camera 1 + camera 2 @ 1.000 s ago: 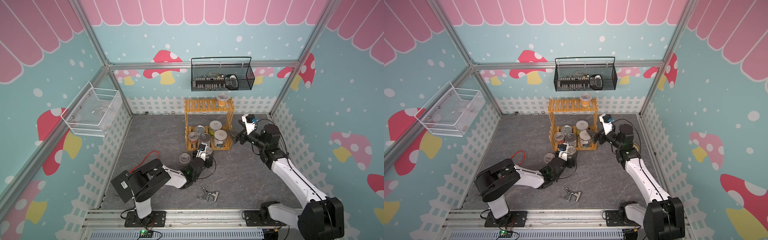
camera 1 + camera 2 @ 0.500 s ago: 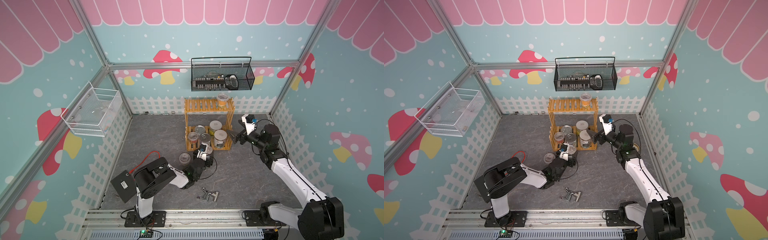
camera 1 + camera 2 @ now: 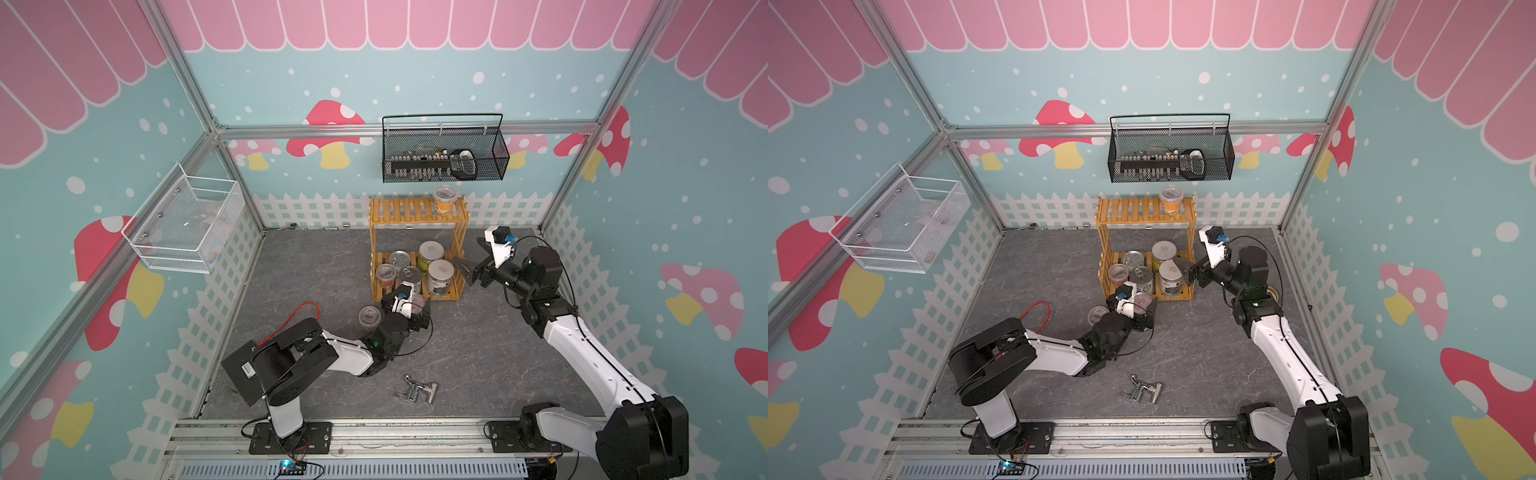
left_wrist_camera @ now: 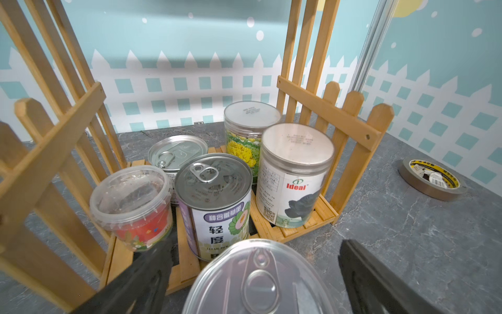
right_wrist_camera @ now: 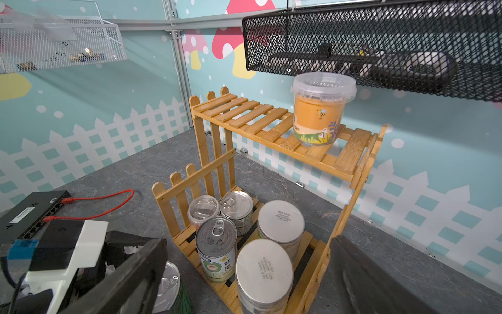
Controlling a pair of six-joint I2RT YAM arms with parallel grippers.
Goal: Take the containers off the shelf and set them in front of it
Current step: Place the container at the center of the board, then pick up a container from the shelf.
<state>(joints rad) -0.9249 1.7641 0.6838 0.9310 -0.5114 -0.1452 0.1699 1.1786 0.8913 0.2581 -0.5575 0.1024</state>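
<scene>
The wooden shelf holds a clear cup with orange contents on its upper tier. Its lower tier carries two tin cans, a clear cup and two white-lidded jars. On the floor in front of the shelf stands a clear cup. Beside it stands a tin can, between the fingers of my open left gripper, which do not touch it. My right gripper hangs open at the shelf's right side, over the front jar.
A tape roll lies on the floor right of the shelf. A metal part lies near the front. A black mesh basket hangs above the shelf and a white wire basket on the left wall. A red cable lies at the left.
My left gripper has opened and let go of the tin can, which now stands on the floor. The right arm has not moved.
</scene>
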